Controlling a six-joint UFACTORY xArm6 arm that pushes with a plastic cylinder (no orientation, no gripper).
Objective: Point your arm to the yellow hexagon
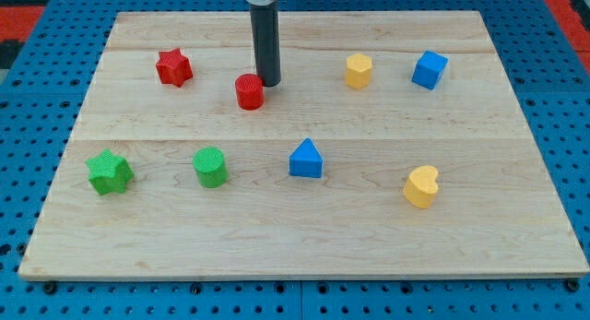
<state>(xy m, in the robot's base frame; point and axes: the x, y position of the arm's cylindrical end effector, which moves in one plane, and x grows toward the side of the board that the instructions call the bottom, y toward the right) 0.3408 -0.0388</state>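
Standing just right of the red cylinder (249, 91) near the frame's upper middle, my tip (268, 83), a bare rod with no fingers to open or close, apparently needs a clear rightward slide toward the yellow hexagon (359, 70) at upper right.

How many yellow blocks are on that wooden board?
2. The yellow hexagon sits toward the view's top right; the yellow heart lies toward the bottom right. None appears hidden.

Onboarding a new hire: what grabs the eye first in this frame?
The dark rod dropping from the view's top, my tip right beside the red cylinder. Then the yellow hexagon, off to the tip's right near the blue cube.
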